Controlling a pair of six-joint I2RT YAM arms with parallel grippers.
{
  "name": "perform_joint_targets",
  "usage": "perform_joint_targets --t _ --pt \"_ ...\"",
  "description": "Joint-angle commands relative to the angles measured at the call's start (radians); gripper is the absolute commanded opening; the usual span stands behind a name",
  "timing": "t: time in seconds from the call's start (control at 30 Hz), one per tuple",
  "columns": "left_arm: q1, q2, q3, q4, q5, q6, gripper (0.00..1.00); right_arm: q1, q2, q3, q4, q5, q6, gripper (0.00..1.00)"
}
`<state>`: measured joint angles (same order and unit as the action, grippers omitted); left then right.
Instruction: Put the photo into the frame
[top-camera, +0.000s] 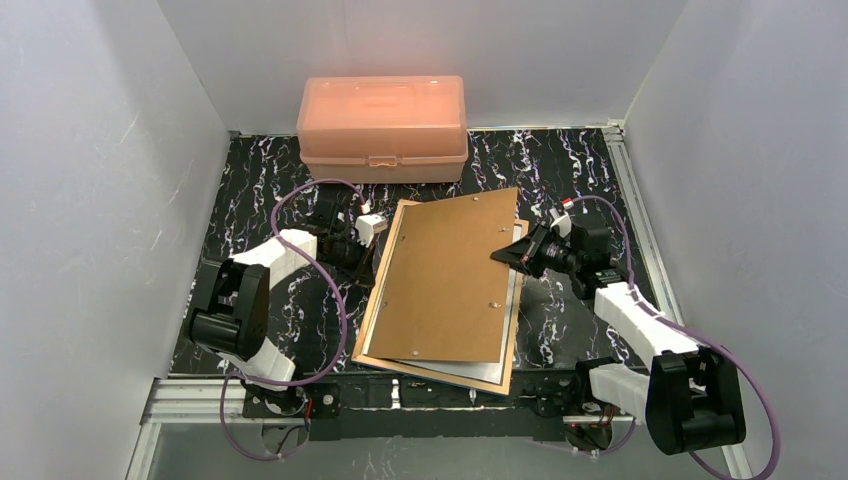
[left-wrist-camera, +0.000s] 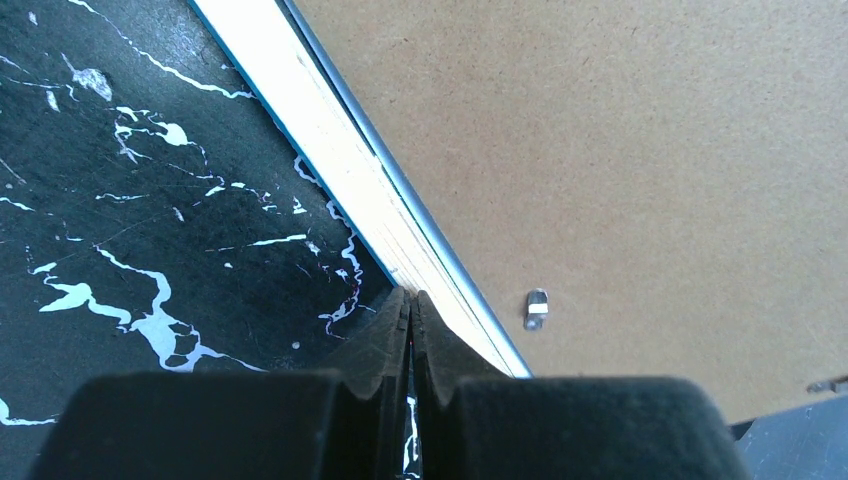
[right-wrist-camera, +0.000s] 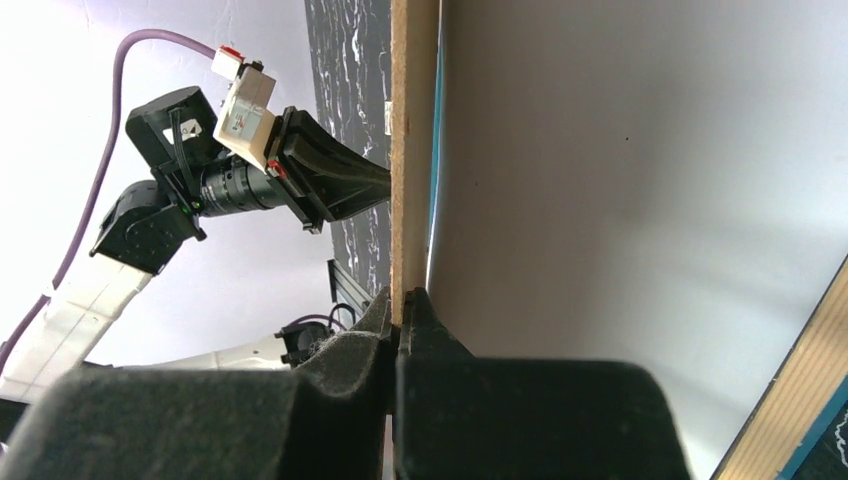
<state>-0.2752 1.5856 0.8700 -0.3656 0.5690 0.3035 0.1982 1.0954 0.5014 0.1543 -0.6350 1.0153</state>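
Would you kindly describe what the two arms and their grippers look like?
The left arm and right arm have white links and rounded black joints, each trailed by a purple cable. The left gripper and right gripper have black wedge fingers; a white block with red marks sits at each wrist.

place: robot lab test cell | walls: plain white panels (top-camera: 90, 150) on three sides | edging: aluminium rails (top-camera: 640, 230) | desk (top-camera: 250, 180): black marbled sheet | bolted: left arm (top-camera: 285, 250), right arm (top-camera: 630, 310)
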Motion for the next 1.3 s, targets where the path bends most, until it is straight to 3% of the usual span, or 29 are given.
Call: perform_joint_targets --t 0.0,0.67,1.27 --pt "-0.012 0.037 -0.019 -0.100 -0.071 0.027 0.00 -0.010 -0.009 0.078 0.046 -0.018 -0.049 0.01" --pt "-0.013 0.066 -0.004 -0.104 -0.053 0.021 0.00 -0.011 0.035 -0.036 0.222 -0.017 0.092 0.01" --pt "-0.015 0.068 0.003 -0.113 -0.048 0.022 0.00 0.005 0.080 -0.052 0.233 -0.012 0.040 0.01"
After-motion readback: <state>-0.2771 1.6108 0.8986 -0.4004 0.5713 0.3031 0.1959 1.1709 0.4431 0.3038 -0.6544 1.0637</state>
